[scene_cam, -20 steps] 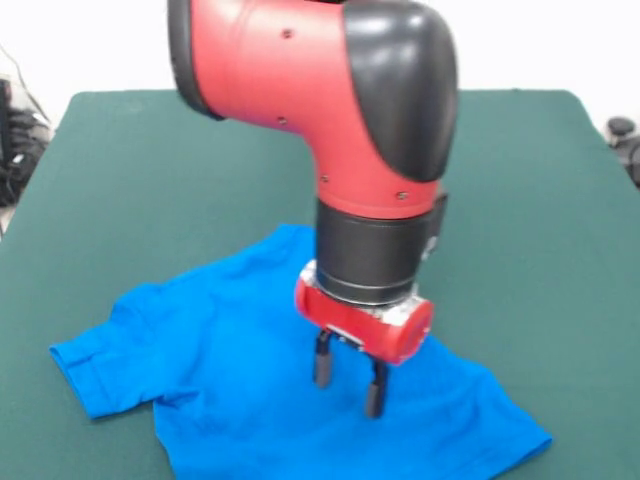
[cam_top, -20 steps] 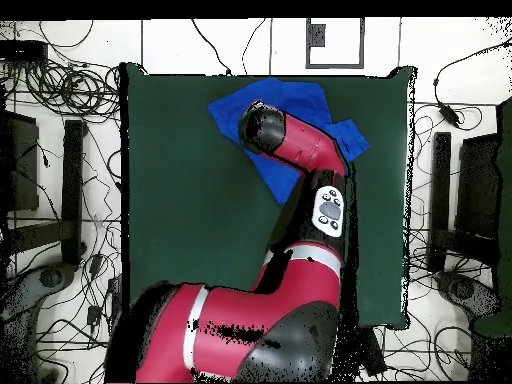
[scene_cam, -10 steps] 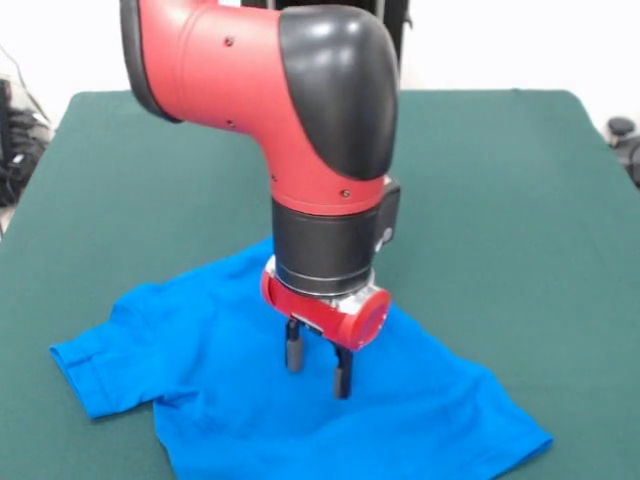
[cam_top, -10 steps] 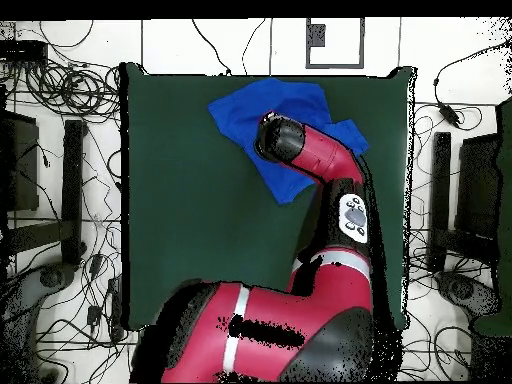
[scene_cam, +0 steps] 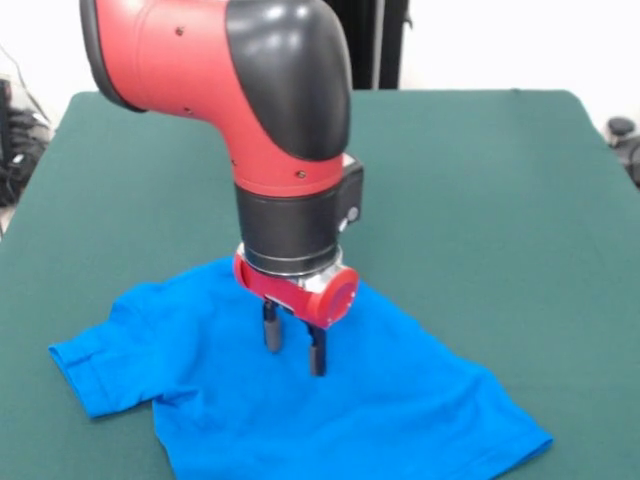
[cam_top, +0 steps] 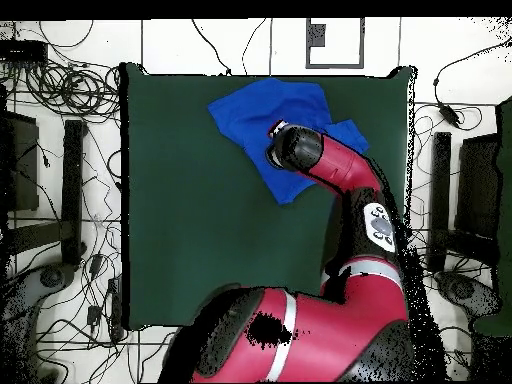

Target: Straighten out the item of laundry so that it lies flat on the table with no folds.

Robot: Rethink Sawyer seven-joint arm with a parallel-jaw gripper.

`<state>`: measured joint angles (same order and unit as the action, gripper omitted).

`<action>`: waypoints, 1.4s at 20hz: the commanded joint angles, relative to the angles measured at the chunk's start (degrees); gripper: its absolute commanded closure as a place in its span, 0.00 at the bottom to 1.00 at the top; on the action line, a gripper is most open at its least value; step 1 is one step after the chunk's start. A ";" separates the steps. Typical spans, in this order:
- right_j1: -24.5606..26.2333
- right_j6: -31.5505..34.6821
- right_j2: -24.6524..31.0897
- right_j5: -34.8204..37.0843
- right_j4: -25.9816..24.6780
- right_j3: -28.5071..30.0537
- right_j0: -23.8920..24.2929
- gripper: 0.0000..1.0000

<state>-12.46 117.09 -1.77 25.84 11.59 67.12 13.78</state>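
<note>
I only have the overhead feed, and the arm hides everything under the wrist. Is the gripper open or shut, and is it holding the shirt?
Observer: Open. In the front view the gripper has its two fingers apart, pointing down over the middle of the blue T-shirt, and no cloth is between them.
Operator: Are the tips touching the fabric?
Observer: I cannot tell for sure; they end close above it or just on it.
Operator: How flat is the shirt under there?
Observer: Mostly spread on the table, but there are creases by the sleeve on the front view's left side.
</note>
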 commanded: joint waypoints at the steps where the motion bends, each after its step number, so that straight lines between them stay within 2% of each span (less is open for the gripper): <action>1: -1.72 -5.07 8.90 4.76 -4.65 7.87 -0.11 0.00; 8: -1.92 -3.61 10.22 4.30 -6.83 8.12 0.63 0.00; 16: -6.69 -2.82 8.63 10.79 -7.53 9.63 0.19 0.00; 22: -6.45 -3.03 9.10 10.74 -8.83 9.26 0.93 0.00; 28: -4.37 -3.56 9.31 10.68 -10.16 6.53 1.50 0.00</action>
<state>-19.03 117.09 1.22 30.26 3.73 69.20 15.44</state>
